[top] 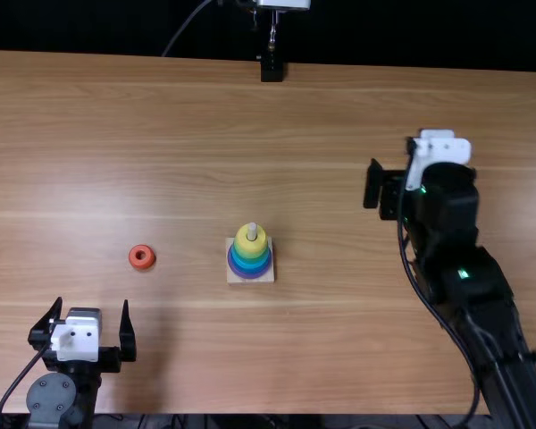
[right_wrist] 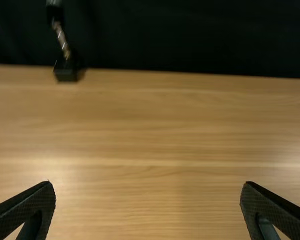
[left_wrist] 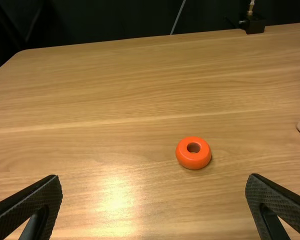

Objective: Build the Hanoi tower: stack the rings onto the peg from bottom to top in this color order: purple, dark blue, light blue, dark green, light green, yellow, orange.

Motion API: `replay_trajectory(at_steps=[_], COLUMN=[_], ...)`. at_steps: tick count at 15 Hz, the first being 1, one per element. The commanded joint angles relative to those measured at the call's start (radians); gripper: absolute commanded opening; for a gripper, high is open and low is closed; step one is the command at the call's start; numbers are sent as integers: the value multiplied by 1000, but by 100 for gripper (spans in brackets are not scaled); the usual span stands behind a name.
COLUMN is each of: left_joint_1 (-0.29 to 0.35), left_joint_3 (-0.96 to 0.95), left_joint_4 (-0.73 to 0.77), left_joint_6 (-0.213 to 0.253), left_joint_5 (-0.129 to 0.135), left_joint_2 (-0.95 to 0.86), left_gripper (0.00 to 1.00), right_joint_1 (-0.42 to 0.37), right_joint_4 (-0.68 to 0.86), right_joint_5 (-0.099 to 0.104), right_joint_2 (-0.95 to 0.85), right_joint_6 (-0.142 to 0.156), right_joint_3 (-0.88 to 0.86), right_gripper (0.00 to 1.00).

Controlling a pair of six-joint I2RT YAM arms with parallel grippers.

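The orange ring (top: 142, 257) is found lying flat on the wooden table (top: 339, 340), hole upward, well apart from the square base (top: 267, 277) and to its left in the top view. On the base, the stacked rings (top: 250, 255) are seated around the peg (top: 252, 232), whose pale tip is seen projecting above the yellow ring (top: 242, 243); green and blue bands are noted below it, and purple at the bottom. The left gripper (top: 92, 304) is positioned near the table's near edge, short of the orange ring; its fingers are spread wide and nothing is held between them. The right gripper (top: 415, 170) is located right of the base and farther from the near edge; its fingers are likewise spread wide, with nothing gripped. At the table's far edge, a black mount (top: 272, 70) is observed.
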Motion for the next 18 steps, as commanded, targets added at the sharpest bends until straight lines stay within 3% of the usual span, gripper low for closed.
replay_trajectory(at_steps=[1, 3, 4, 6, 7, 10, 12, 18], left_joint_1=[-1, -1, -1, -1, -1, -1, -1, -1], left_joint_3=[-105, -105, -105, -105, -105, -105, -105, -105], left_joint_4=[-77, -77, -77, -77, -77, -77, -77, -77], left_joint_6=[-8, -8, -8, -8, -8, -8, -8, -8], left_joint_5=[-9, -9, -9, -9, -9, -9, -9, -9], left_joint_2=[-15, -15, -15, -15, -15, -15, -15, -15], left_gripper=[100, 100, 100, 100, 100, 100, 100, 100], right_joint_1=[-22, -68, -94, -156, -185, -197, -194, -202], right_joint_4=[37, 101, 142, 221, 250, 252, 249, 226], right_joint_5=[15, 6, -33, -191, -214, -221, -247, -250], right_joint_2=[-108, -252, -312, -422, -463, -629, -755, -1091], right_joint_6=[0, 3, 2, -4, -4, -2, -4, 2], right_joint_3=[-85, -196, -251, -364, -407, -535, -624, -863], right_gripper=[100, 100, 100, 100, 100, 100, 100, 100])
